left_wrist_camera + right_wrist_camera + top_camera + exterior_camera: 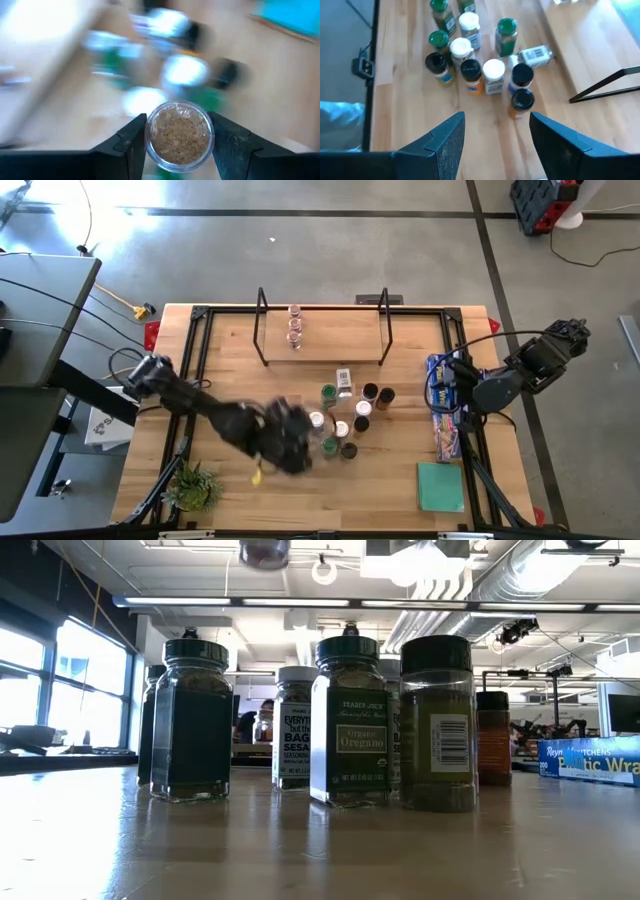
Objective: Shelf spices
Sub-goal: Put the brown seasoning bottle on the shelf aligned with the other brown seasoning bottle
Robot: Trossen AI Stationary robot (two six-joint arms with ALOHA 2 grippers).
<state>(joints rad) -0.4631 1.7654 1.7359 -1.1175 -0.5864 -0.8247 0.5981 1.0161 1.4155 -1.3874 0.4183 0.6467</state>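
Overhead, ducts [470, 600] span the room beyond the wooden table [300, 850].

the left gripper [177, 145] has its fingers [131, 142] filled by a clear-topped jar [177, 134]; well below the fingertips the spices [345, 415] crowd close, leaving some gaps between them; the right gripper [496, 137] has bare table [490, 145] between its fingers; beyond that cluster, the shelf [325, 345] board lies mostly bare beside three jars [294, 325].
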